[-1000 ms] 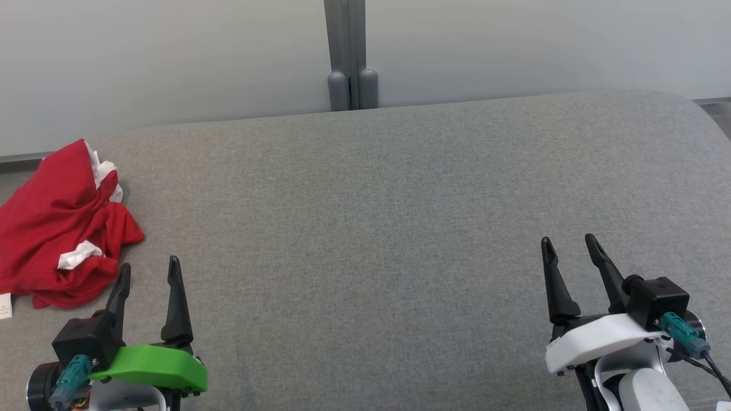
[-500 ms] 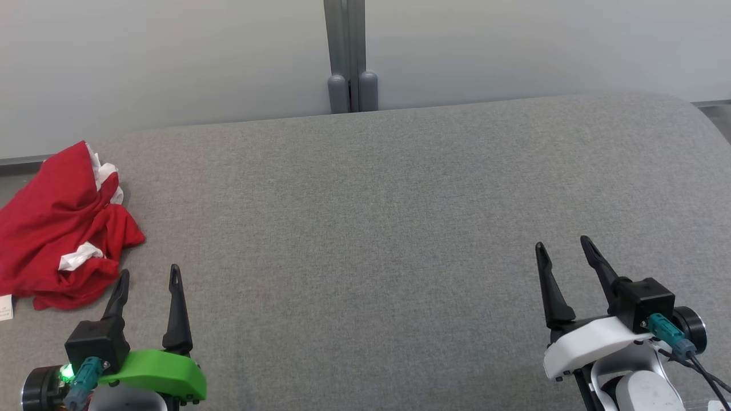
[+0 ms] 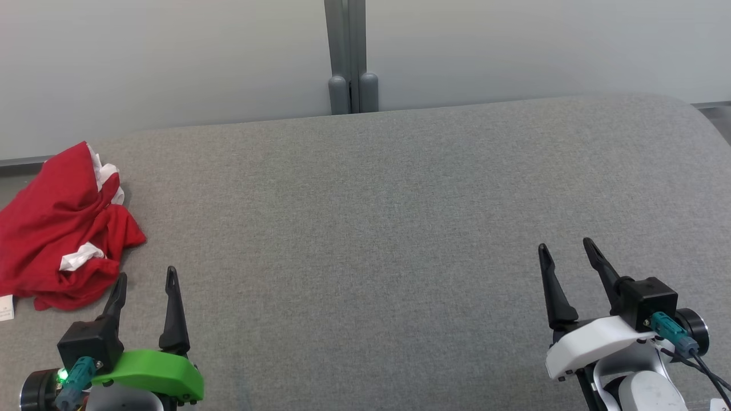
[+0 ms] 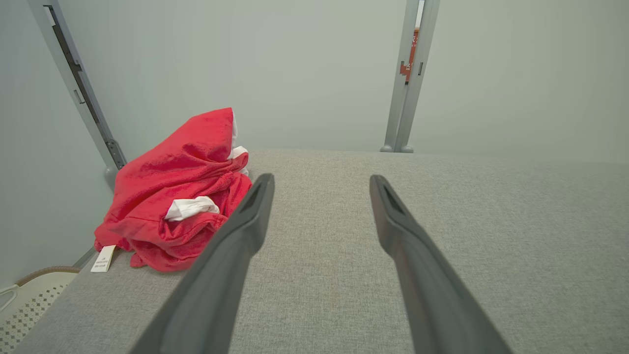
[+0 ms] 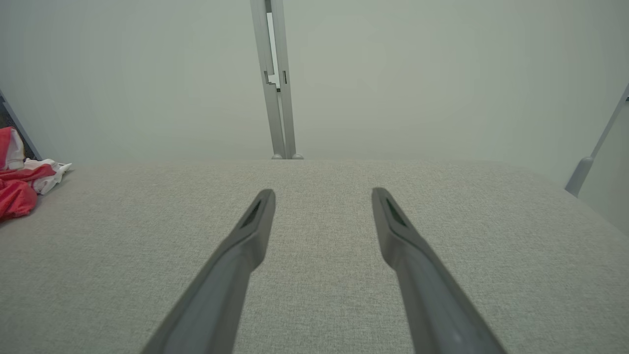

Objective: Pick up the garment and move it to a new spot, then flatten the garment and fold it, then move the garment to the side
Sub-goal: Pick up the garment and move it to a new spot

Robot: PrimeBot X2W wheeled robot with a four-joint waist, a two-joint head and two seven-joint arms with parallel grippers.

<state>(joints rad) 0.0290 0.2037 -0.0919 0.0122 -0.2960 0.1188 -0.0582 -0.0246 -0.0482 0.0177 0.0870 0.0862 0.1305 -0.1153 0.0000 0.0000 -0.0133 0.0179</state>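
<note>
A crumpled red-and-white garment [image 3: 57, 228] lies in a heap on the grey cloth-covered bench [image 3: 365, 188], just ahead of the left tool [image 3: 145, 274] and off to its outer side, near that tool's outer finger. The left tool, on its green mount, is held above the bench with its two dark fingers spread wide, gripping nothing. Well apart from it, across the bench, the right tool [image 3: 565, 245] on its white mount hangs with its fingers likewise spread and empty, bare grey cloth ahead of it and the garment far off to its inner side. A small white label [image 3: 4, 308] pokes out from the garment's near edge. Beyond both tools a grey post [image 3: 348, 57] rises at the bench's far edge against a pale wall [image 3: 171, 57].
</note>
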